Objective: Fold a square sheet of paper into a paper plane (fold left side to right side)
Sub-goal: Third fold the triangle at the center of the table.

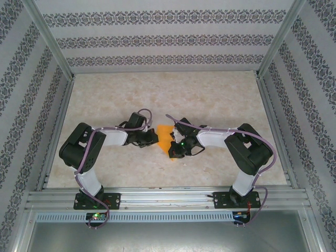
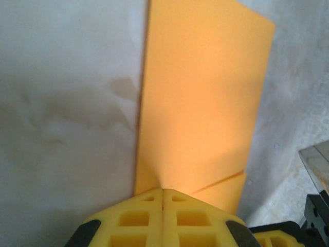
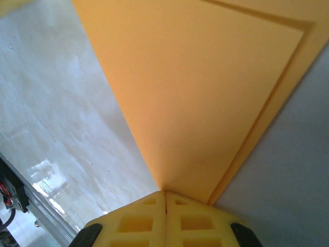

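The square sheet of paper point(image 1: 165, 137) is bright orange and folded into layers, small and angular from above, mid-table between both grippers. My left gripper point(image 1: 153, 138) meets it from the left and my right gripper point(image 1: 174, 149) from the lower right. In the left wrist view the yellow fingers point(image 2: 139, 221) are pressed together, pinching the near edge of the paper point(image 2: 200, 92), where a slanted flap edge crosses it. The right wrist view shows the right gripper point(image 3: 165, 193) shut on a corner of the paper point(image 3: 195, 87), with a second layer showing along its right side. I cannot make out a paper plane shape.
The tabletop point(image 1: 210, 94) is pale and marbled, with patterned walls on three sides. A metal rail point(image 1: 168, 197) runs along the near edge by the arm bases. Part of the right arm point(image 2: 314, 206) sits close at the lower right of the left wrist view.
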`<act>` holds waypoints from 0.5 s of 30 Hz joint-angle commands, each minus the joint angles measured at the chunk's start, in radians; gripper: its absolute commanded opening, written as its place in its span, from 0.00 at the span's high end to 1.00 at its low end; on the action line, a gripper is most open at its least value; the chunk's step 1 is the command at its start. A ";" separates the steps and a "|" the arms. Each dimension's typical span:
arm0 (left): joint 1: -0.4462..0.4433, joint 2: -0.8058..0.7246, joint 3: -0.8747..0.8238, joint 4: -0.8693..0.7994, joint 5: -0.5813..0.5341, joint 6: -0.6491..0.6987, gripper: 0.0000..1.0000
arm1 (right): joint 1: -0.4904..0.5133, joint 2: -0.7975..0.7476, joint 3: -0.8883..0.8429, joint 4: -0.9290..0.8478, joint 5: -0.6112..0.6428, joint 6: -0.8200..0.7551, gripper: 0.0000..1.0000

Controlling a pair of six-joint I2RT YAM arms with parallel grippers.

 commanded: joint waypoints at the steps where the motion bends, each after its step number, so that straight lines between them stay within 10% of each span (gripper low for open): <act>1: 0.066 0.032 0.026 -0.053 -0.097 0.069 0.95 | 0.009 0.056 -0.031 -0.123 0.116 -0.016 1.00; 15: 0.085 -0.130 0.053 -0.158 -0.052 0.132 0.95 | -0.055 0.033 -0.013 -0.123 0.093 -0.068 1.00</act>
